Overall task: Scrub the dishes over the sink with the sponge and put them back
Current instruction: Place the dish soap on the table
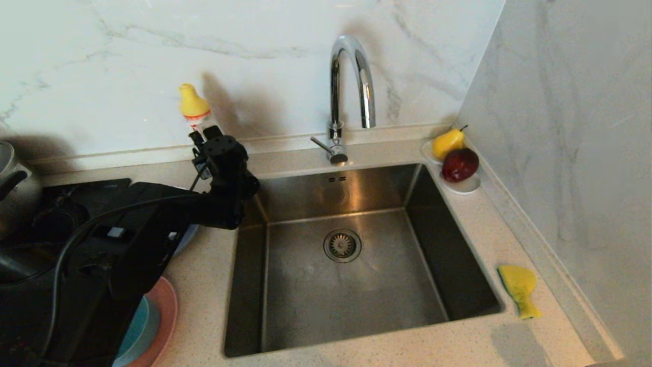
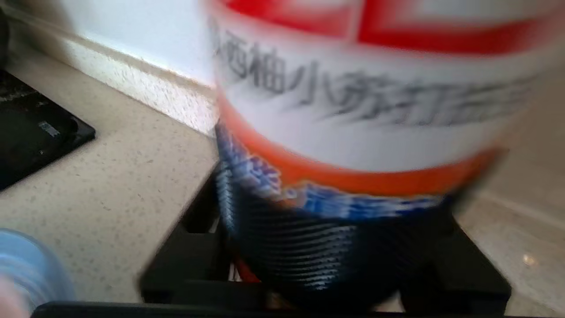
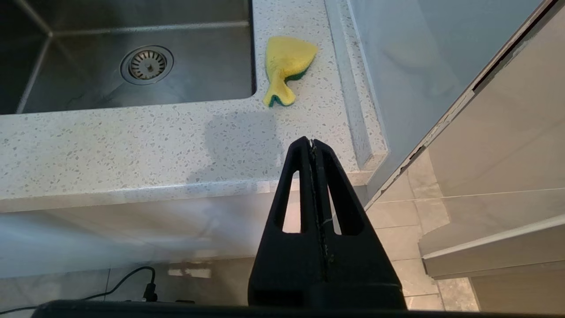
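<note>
a: at the back-left corner of the sink (image 1: 265,316), left gripper (image 1: 204,136) is at the detergent bottle (image 1: 196,109). bottle sits between the fingers; gripping or loose, cannot tell.
b: sponge?
a: sponge (image 1: 519,289) on the counter right of the sink. right gripper (image 3: 312,143) fully closed, empty, below the counter edge.

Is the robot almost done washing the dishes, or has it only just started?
Only just started, it seems. The sink holds no dish, and the sponge lies untouched on the counter to its right. The dishes sit stacked on the left, half hidden under the arm. The left gripper is at the soap bottle behind the sink's left corner. The right gripper waits shut below the counter edge. All scrubbing remains.
</note>
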Controlling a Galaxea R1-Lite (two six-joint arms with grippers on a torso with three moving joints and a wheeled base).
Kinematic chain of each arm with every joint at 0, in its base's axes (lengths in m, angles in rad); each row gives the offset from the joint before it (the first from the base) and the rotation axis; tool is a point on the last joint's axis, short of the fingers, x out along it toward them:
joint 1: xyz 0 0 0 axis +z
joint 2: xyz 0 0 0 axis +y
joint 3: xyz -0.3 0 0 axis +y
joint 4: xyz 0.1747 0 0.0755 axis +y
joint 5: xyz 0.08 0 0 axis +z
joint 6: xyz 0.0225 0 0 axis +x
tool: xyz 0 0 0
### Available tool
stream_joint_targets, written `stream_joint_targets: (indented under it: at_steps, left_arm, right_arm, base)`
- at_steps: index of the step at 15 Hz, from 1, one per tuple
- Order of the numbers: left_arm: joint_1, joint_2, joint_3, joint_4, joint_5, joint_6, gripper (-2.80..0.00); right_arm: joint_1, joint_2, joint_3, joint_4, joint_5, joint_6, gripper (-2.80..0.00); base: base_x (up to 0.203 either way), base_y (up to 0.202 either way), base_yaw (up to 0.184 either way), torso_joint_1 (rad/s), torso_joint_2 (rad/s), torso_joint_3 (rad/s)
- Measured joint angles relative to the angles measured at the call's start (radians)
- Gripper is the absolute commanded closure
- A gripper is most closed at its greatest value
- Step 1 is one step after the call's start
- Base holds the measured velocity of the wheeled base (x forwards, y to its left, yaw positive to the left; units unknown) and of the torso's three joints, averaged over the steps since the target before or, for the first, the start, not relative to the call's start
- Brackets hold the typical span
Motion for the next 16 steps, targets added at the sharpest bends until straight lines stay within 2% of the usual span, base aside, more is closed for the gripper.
stream_joint_targets:
  at_steps: [9, 16]
  left_arm:
    - [-0.001, -0.023, 0.001, -0.011, -0.001, -0.002, -2.80]
    - [-0.001, -0.200, 0.015, 0.025, -0.004, 0.036, -2.80]
  right_arm:
    - [0.000, 0.000, 0.000, 0.000, 0.000, 0.000, 0.00]
    - [0.000, 0.000, 0.000, 0.000, 0.000, 0.000, 0.00]
  base:
    - [0.000, 0.000, 0.000, 0.000, 0.00, 0.000]
    - [0.000, 0.000, 0.000, 0.000, 0.00, 0.000]
